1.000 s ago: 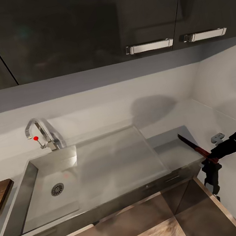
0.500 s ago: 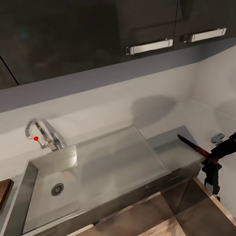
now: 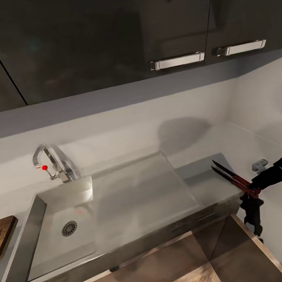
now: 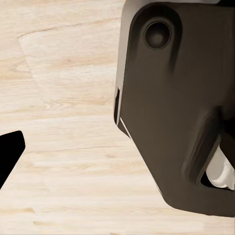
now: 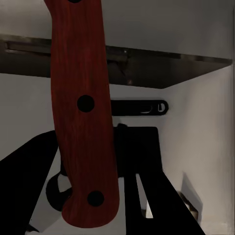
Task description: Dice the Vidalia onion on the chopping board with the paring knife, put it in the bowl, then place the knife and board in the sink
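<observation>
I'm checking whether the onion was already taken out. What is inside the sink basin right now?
Inside the sink basin only the round drain shows on the bare steel floor, with no onion. The near wall hides a strip of the basin floor along the front edge.

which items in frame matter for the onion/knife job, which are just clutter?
Job:
paring knife, held in right gripper
sink, basin bare
chopping board, at the head view's left edge
countertop

Not part of it:
tap
wall cabinets
floor

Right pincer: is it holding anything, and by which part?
Yes: the right pincer holds the knife by its red handle, blade pointing away over the countertop.
</observation>
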